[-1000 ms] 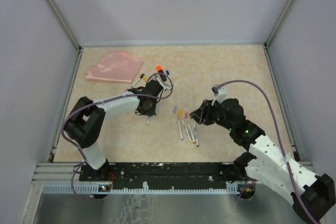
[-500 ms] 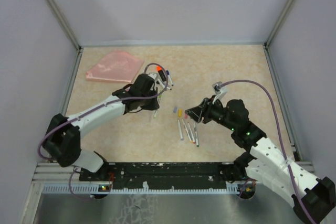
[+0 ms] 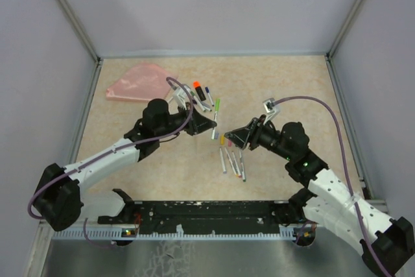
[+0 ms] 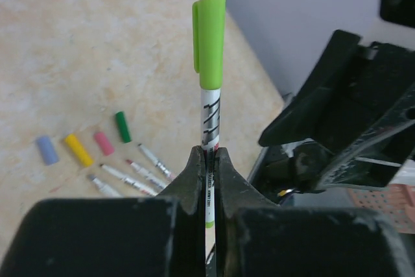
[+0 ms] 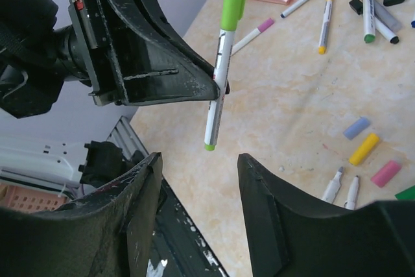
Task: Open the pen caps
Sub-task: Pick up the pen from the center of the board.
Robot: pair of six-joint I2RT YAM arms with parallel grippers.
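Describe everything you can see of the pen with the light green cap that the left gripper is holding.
The pen is thin, with a white barrel that carries dark print and looks like plastic. Its light green cap, which has a clip on one side, is on. A small green plug closes the other end. The left gripper clamps the barrel near its middle, and nothing else touches the pen. It is held in the air, just in front of the open right gripper.

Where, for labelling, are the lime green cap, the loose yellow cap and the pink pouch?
lime green cap [image 4: 209,42]: left wrist view, mid-cap.
loose yellow cap [image 4: 78,150]: left wrist view, its middle.
pink pouch [image 3: 139,82]: top external view, its centre.
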